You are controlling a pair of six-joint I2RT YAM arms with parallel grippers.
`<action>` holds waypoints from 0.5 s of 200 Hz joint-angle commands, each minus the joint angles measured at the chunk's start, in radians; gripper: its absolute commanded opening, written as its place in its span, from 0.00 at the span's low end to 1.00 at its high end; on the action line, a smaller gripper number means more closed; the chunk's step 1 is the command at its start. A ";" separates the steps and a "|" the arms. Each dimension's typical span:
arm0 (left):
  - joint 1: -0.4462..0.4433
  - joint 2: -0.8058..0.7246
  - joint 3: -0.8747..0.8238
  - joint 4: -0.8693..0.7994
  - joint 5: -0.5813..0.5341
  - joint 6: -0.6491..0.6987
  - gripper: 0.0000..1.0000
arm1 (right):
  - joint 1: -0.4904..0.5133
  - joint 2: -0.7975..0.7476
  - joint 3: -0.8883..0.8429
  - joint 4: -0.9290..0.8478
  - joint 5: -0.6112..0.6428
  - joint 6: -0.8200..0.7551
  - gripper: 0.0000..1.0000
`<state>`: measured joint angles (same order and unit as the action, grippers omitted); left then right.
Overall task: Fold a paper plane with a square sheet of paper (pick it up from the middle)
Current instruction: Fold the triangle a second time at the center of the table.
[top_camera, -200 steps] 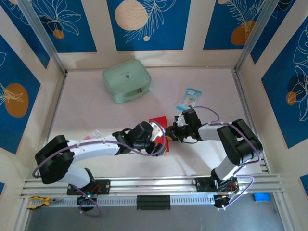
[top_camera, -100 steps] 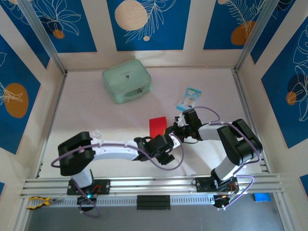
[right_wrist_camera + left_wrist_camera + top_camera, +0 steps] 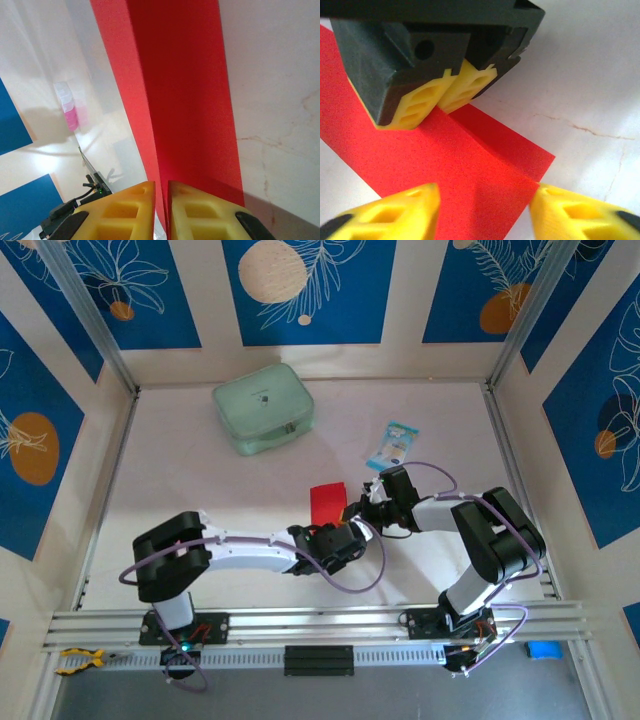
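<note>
Right pincer [image 3: 161,192]: I hold it clamped on the square sheet of paper [image 3: 185,100].
Paper's long axis: straight ahead of that pincer.
Left pincer [image 3: 484,194]: parted, astride the paper's corner.

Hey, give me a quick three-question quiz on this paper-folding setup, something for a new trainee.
1. True or false: the right hand is shut on the paper.
2. Fill in: the left hand is ___, with one finger on either side of the paper's corner.
3. Choose one. The pouch lies: A, apart from the paper; B, under it; C, in the left hand.

Key: 1 true. 2 open. 3 A.
</note>
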<state>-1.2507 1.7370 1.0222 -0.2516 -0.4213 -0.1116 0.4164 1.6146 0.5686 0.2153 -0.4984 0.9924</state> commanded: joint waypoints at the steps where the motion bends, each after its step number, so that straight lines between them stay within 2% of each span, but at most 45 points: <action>1: -0.002 -0.003 0.014 -0.017 -0.020 -0.008 0.41 | -0.008 -0.015 0.013 -0.029 -0.022 -0.009 0.15; 24: -0.003 -0.007 0.009 -0.011 -0.012 -0.011 0.26 | -0.009 -0.023 0.008 -0.034 -0.014 -0.008 0.15; 65: 0.007 -0.027 0.005 -0.016 0.013 -0.052 0.00 | -0.023 -0.117 -0.028 -0.098 0.085 -0.005 0.19; 100: 0.073 -0.077 -0.023 0.036 0.235 -0.142 0.00 | -0.048 -0.267 -0.050 -0.254 0.190 -0.039 0.24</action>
<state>-1.2266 1.7222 1.0195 -0.2481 -0.3492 -0.1734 0.3882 1.4410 0.5442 0.1009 -0.3916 0.9874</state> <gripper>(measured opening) 0.052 0.225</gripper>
